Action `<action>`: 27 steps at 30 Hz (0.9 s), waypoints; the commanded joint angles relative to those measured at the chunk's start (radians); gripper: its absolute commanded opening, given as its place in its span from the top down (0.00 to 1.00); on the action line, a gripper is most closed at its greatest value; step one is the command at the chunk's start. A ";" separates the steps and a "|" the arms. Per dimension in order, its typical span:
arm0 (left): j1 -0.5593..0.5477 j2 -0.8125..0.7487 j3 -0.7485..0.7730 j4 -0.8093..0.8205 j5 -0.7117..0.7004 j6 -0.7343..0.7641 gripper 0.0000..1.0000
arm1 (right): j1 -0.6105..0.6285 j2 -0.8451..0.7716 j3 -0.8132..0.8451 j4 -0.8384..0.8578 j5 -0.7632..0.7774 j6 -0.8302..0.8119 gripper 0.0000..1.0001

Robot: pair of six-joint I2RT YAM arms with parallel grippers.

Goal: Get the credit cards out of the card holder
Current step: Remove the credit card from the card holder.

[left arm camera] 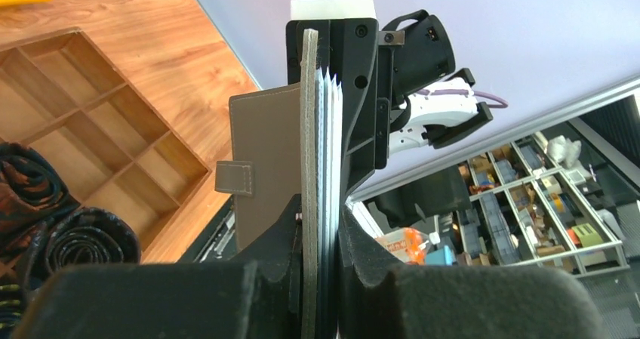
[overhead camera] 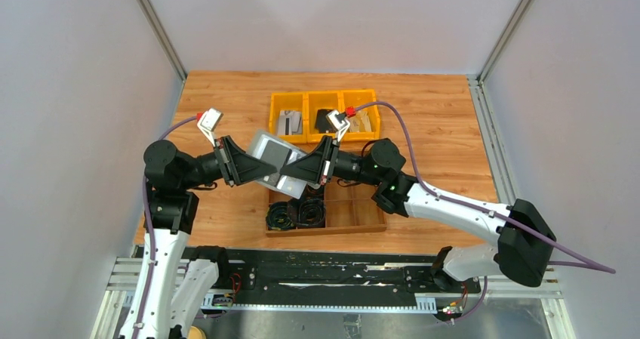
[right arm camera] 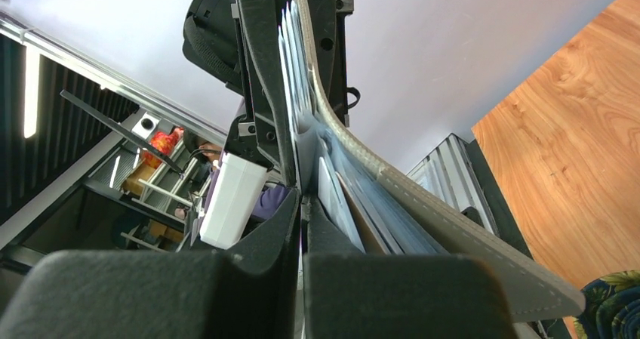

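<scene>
Both grippers meet in mid-air over the middle of the table, with the grey card holder between them. My left gripper is shut on the card holder's thick grey edge and on the fan of pale credit cards inside it. The holder's flap hangs open to the left. My right gripper reaches in from the opposite side. Its jaws are pressed together on one thin pale credit card at the near end of the stack. The other cards and the curved holder cover lie beside its right finger.
Three yellow bins stand at the back, the middle one holding a black item. A wooden divided tray sits just below the grippers, with rolled-up dark patterned cloths in its left compartments. The table's metal frame edge runs along the near side.
</scene>
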 commanded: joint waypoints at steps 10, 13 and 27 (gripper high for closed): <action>0.002 -0.022 0.042 0.070 0.014 -0.031 0.92 | -0.015 -0.007 0.040 0.002 0.038 0.009 0.63; 0.002 -0.026 0.046 0.070 0.021 -0.032 0.92 | -0.017 0.013 0.066 -0.034 0.043 0.004 0.62; 0.002 -0.035 0.047 0.096 0.035 -0.043 0.79 | -0.023 0.044 0.081 0.028 0.024 0.041 0.97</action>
